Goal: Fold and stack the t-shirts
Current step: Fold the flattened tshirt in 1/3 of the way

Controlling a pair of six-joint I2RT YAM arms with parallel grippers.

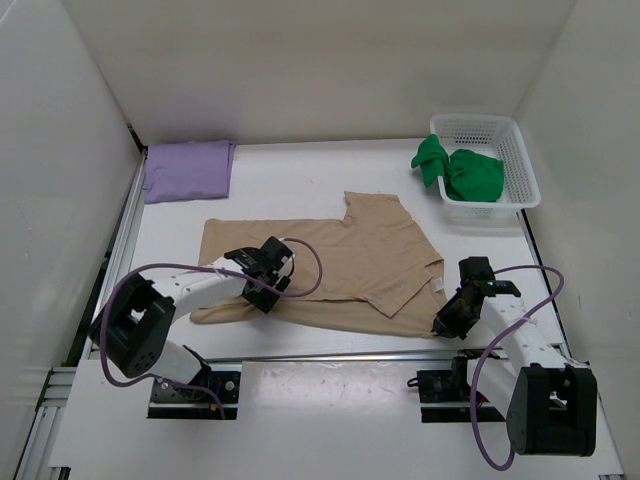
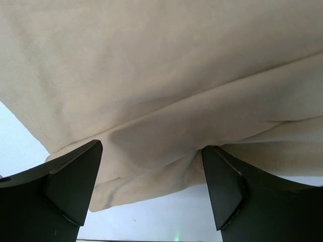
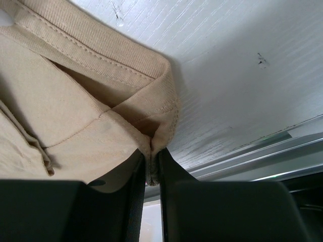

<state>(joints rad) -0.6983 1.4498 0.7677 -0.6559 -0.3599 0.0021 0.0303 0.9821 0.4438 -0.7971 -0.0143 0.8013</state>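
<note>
Right end effector [image 3: 151, 166] and left end effector [image 2: 151, 174] are both working on the tan t-shirt [image 1: 350, 255], which is lying part-folded on the worktop [image 1: 300, 175]. We are judging the task roughly a third done: the lavender t-shirt [image 1: 187, 170] is sitting folded far-left of the tan one, and the green t-shirt [image 1: 460, 172] is lying crumpled in the basket [image 1: 478, 125], far-right of it. The right is pinching the tan shirt's near right edge, jaws nearly shut on cloth; the left is hovering wide open over its near left edge, gripping nothing.
</note>
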